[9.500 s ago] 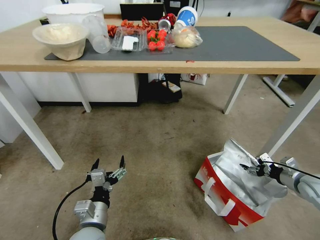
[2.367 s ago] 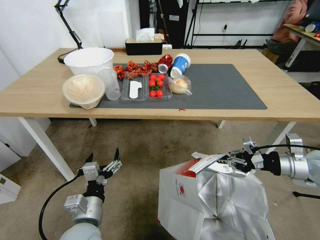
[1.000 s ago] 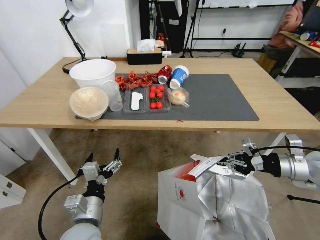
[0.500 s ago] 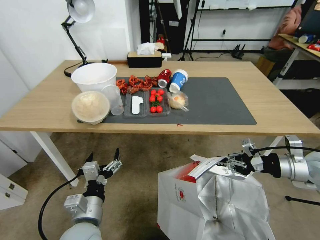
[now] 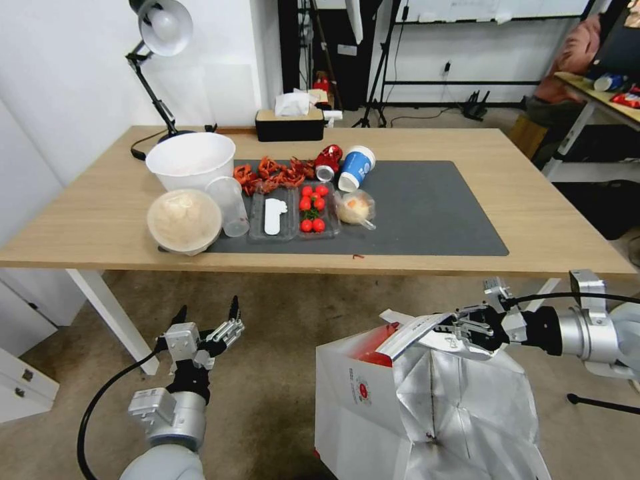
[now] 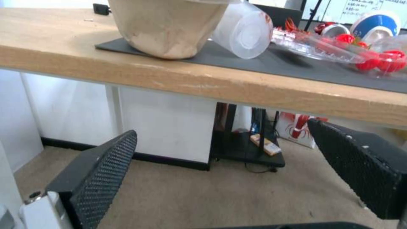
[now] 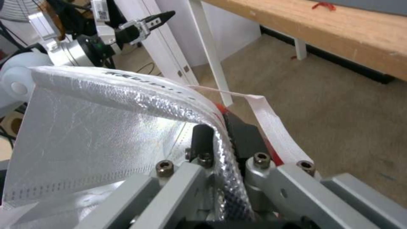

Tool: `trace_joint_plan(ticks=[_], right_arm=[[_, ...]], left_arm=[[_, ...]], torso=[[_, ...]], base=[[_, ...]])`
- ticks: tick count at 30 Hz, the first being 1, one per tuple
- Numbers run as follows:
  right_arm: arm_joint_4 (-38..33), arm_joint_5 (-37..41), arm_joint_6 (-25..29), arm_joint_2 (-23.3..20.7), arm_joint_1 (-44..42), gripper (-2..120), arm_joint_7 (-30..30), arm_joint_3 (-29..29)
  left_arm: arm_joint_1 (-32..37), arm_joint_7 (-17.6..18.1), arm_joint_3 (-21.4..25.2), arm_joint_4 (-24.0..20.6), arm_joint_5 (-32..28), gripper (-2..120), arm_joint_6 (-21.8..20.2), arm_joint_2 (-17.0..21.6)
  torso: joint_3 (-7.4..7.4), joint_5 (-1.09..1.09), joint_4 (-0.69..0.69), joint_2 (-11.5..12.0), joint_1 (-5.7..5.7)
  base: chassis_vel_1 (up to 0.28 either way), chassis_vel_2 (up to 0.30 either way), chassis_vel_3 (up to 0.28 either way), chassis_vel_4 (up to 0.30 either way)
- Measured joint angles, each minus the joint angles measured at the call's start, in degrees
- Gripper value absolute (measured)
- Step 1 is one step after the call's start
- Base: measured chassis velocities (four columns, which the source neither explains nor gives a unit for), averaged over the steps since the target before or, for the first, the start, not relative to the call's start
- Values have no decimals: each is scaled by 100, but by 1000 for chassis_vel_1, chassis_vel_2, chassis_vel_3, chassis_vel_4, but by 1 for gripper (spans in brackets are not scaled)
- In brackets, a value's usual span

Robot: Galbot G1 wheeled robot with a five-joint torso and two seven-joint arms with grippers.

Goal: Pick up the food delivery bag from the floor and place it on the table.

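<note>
food delivery bag [image 5: 427,407] hung off the floor [image 5: 280,373] in front of the table [image 5: 547,220], held up at its top by the right gripper [image 5: 460,328], below the level of the tabletop. right gripper's jaws were pinched together on the silver foil edge at the bag's rim, and in the right wrist view the foil [image 7: 106,127] passed between the two dark fingers [image 7: 244,136], with a white strap handle [image 7: 271,124] curling just beside them. left gripper [image 5: 207,319] hovered low over the carpet, well apart from the bag, its fingers [image 6: 101,178] spread wide and holding nothing. on and beside the table's dark grey mat [image 5: 433,207] lay a white bowl [image 5: 190,159], a covered tub [image 5: 183,220], a tomato tray [image 5: 312,207] and a tipped blue cup [image 5: 355,167].
</note>
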State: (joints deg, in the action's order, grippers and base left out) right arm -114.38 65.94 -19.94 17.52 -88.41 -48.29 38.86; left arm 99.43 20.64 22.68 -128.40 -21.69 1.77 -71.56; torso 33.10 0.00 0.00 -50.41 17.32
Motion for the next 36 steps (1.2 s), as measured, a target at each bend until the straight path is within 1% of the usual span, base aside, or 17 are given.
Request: trace_joint_plan(ticks=[3,5,7,11,14,16,21,24,25,28,30,32,36], right_arm=[[0,1,0,0,0,0,0,0],[0,1,0,-2,0,0,0,-1],[0,0,0,-3,0,0,1,-2],[6,2,0,-21,3,0,1,-5],[7,3,0,-24,4,0,1,-5],[8,9,0,-31,7,0,1,-5],[9,10,1,-31,8,0,0,-6],[10,10,5,-22,5,0,-1,-11],[10,10,5,-22,5,0,-1,-11],[11,9,9,-33,4,0,-7,-11],[12,11,10,-34,8,0,-7,-10],[13,15,12,-31,16,0,-5,-10],[14,15,13,-14,18,0,-2,-17]], left_arm=[[-3,0,-2,4,0,100,1,3],[-12,2,-2,7,-2,100,2,15],[-18,4,-3,8,-3,100,2,19],[-28,6,4,8,-8,100,0,22],[-28,6,4,8,-7,100,0,21],[-26,7,3,8,-7,100,0,18],[-25,7,2,8,-7,100,0,17],[-5,6,-5,-2,24,100,1,11],[-5,6,-5,-2,24,100,1,11],[-9,3,-4,-38,8,100,0,11],[-8,6,-4,-38,-5,100,-1,17],[-9,11,-1,-37,-22,100,-1,34],[-26,13,3,-30,-25,100,-1,36]], torso=[[33,0,0,-57,22],[82,0,0,-142,57],[96,0,0,-166,69],[170,0,0,-297,127],[183,0,0,-323,139],[226,0,-1,-402,175],[249,0,-1,-440,191],[337,0,0,-591,254],[337,0,0,-591,254],[422,0,0,-744,322],[440,0,0,-775,335],[502,0,0,-885,381],[547,0,0,-968,419]], base=[[0,0,0,0],[0,0,0,0],[0,0,0,0],[0,0,0,0],[0,0,0,0],[0,0,0,0],[0,0,0,0],[0,0,0,0],[0,0,0,0],[0,0,0,0],[0,0,0,0],[0,0,0,0],[0,0,0,0]])
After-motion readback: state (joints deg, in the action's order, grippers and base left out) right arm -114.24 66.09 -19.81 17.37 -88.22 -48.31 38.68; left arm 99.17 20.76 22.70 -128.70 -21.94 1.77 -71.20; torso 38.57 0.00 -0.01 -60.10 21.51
